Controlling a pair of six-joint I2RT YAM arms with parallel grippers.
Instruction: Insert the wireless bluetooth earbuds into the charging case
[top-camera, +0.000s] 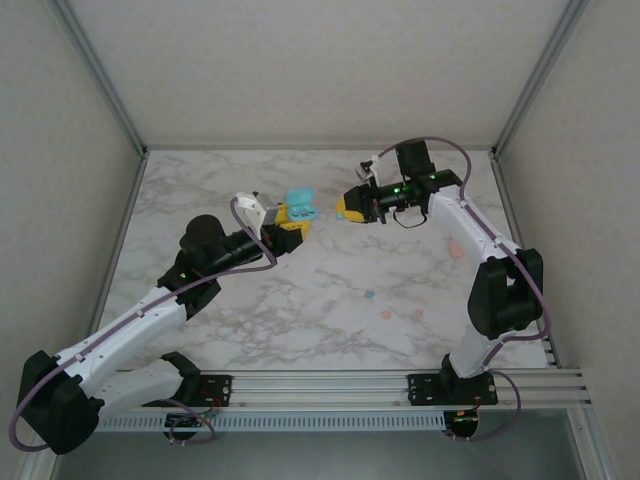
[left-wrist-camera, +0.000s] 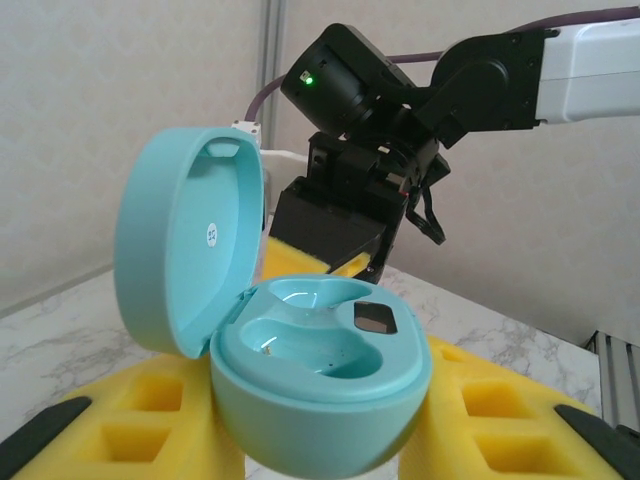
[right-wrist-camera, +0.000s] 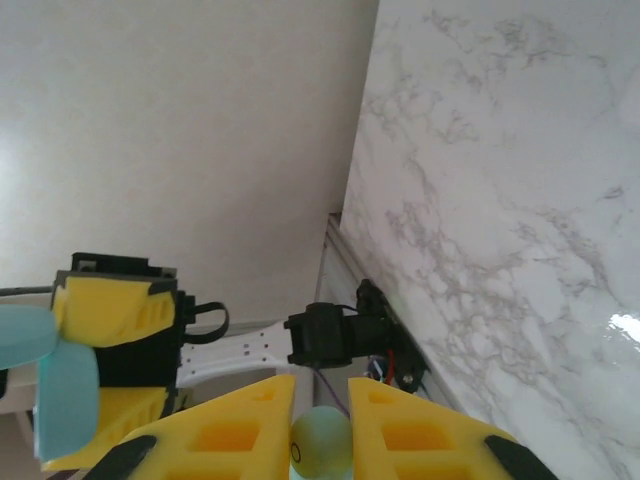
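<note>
— So, what has the left gripper (top-camera: 287, 218) got?

— The teal charging case (left-wrist-camera: 320, 390). It is clamped between the gripper's yellow fingers (left-wrist-camera: 140, 420) and held up off the marble table (top-camera: 300, 310). The lid (left-wrist-camera: 190, 250) stands swung open and upright, and the moulded hollows of the base face upward.

— And the right gripper (right-wrist-camera: 322, 405)?

— Closed on a teal earbud (right-wrist-camera: 320, 447), pinched between its two yellow pads. From overhead it hangs near the case, tips pointing towards it, with a small gap between them; nothing touches.

— Any other earbuds?

— Three lie loose on the table, well apart from both grippers. There is a second teal earbud (top-camera: 369, 295) and, nearer the arm bases, a pink earbud (top-camera: 386, 314) with another pink earbud (top-camera: 419, 314) near it. A larger pink piece (top-camera: 455, 245) lies by the right arm's forearm; I cannot tell what it is.
</note>
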